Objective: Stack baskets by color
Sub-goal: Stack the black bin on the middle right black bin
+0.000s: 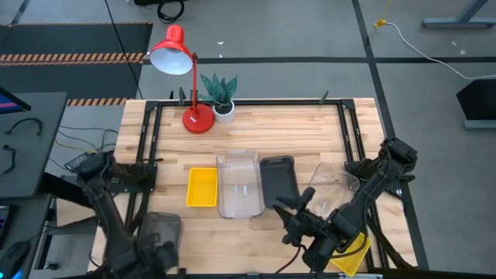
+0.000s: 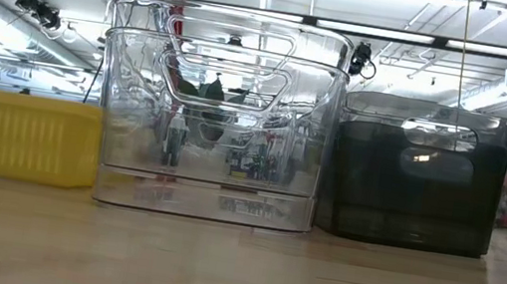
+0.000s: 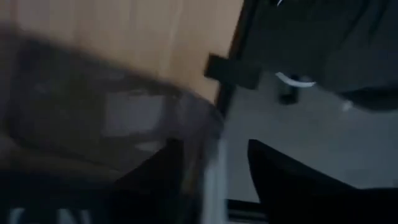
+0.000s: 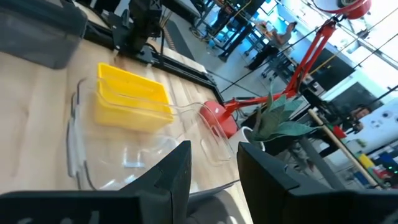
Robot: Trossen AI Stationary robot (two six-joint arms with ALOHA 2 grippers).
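At mid-table a yellow basket (image 1: pixel 201 187), two nested clear baskets (image 1: pixel 238 184) and a dark grey basket (image 1: pixel 277 180) stand in a row on their bottoms. Another clear basket (image 1: pixel 335 182) stands to their right. A second dark grey basket (image 1: pixel 159 229) is at the near left, under my left gripper (image 1: pixel 157 252), which is open with nothing between its fingers. My right gripper (image 1: pixel 298 208) hovers open by the near end of the mid-table dark grey basket, with nothing between its fingers. A second yellow basket (image 1: pixel 353 256) lies near right. My left gripper (image 3: pixel 217 186) points down with both fingers above the near-left dark grey basket's wall.
A red desk lamp (image 1: pixel 182 77) and a small potted plant (image 1: pixel 221 97) stand at the table's far side. Black rails (image 1: pixel 147 155) run along the table's left and right sides. Bare wood lies between the row and the near edge.
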